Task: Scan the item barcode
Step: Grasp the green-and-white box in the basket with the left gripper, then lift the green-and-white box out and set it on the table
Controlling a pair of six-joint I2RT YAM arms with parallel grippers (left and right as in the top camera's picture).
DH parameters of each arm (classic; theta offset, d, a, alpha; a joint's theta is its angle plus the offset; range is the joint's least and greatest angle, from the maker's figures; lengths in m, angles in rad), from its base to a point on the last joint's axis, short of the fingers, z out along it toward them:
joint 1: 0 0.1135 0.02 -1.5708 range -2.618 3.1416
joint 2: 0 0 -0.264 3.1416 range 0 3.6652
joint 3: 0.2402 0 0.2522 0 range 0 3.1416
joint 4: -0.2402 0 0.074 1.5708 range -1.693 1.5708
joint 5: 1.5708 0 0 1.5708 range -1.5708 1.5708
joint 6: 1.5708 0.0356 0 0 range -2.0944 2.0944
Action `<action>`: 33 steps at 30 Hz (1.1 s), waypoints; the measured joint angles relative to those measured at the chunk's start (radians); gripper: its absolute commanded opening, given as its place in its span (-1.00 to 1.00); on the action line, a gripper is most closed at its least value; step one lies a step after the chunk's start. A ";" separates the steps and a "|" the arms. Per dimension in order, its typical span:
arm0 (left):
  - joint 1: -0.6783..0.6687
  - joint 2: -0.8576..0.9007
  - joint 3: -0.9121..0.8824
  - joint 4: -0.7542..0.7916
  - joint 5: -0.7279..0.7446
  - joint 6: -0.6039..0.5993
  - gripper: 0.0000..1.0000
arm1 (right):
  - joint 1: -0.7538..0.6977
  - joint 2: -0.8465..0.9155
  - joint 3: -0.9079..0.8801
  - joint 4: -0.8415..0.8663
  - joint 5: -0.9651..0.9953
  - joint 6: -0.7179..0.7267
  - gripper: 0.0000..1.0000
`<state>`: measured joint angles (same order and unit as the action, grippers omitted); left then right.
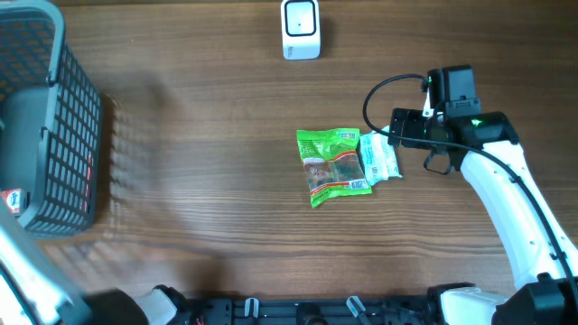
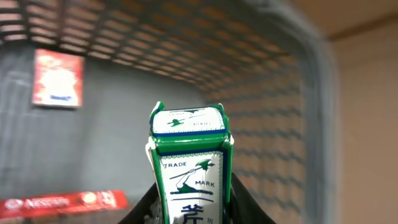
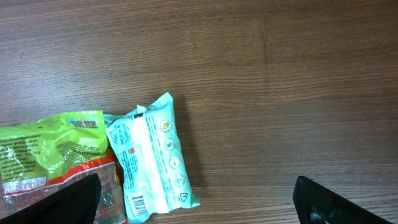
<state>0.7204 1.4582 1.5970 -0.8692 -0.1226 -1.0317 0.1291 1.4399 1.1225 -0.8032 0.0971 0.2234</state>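
In the left wrist view my left gripper (image 2: pixel 193 208) is shut on an upright green and white carton (image 2: pixel 189 155), with a black finger against each side of it. It is inside the dark mesh basket (image 2: pixel 267 74). My right gripper (image 3: pixel 199 208) stands open low over the table, just right of a pale blue packet (image 3: pixel 152 162) with a small barcode (image 3: pixel 135 202) near its end. A green snack packet (image 3: pixel 53 146) lies against the blue one. The white scanner (image 1: pixel 300 29) stands at the far edge of the table.
The basket (image 1: pixel 54 117) fills the table's left end. Inside it are a red packet (image 2: pixel 58 78) and a red Nescafé stick (image 2: pixel 62 202). The two packets (image 1: pixel 348 162) lie mid-table, below the scanner.
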 measured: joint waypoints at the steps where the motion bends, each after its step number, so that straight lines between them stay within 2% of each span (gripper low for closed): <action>1: -0.038 -0.045 0.007 -0.006 -0.003 0.010 -0.53 | 0.000 0.000 0.000 0.000 0.000 0.000 0.99; 5: -0.214 -0.165 0.010 -0.062 0.000 0.049 -0.55 | 0.000 0.000 0.000 0.000 0.000 0.000 0.99; 7: -0.345 -0.204 0.011 -0.142 -0.002 0.071 -0.58 | 0.000 0.000 0.000 0.000 0.000 0.000 1.00; 8: -0.412 -0.208 0.013 -0.185 -0.014 0.079 -0.68 | 0.000 0.000 0.000 0.000 0.000 0.000 1.00; 12: -0.694 -0.168 0.017 -0.364 -0.127 0.099 -0.72 | 0.000 0.000 0.000 0.000 0.000 0.000 1.00; 15: -0.888 -0.060 0.019 -0.455 -0.229 0.103 -0.64 | 0.000 0.000 0.000 0.000 0.000 0.000 0.99; 19: -1.098 0.164 -0.029 -0.457 -0.334 0.103 -0.62 | 0.000 0.000 0.000 0.000 0.000 0.000 1.00; 26: -1.279 0.595 -0.071 -0.421 -0.421 0.099 -0.55 | 0.000 0.000 0.000 0.000 0.000 0.000 0.99; 28: -1.304 0.677 -0.073 -0.391 -0.438 0.098 -0.45 | 0.000 0.000 0.000 0.000 0.000 0.000 1.00; 33: -1.332 0.747 -0.079 -0.330 -0.470 0.092 0.18 | 0.000 0.000 0.000 0.000 0.000 0.000 0.98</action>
<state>-0.6117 2.2055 1.5181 -1.1995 -0.5922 -0.9401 0.1291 1.4399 1.1225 -0.8032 0.0971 0.2234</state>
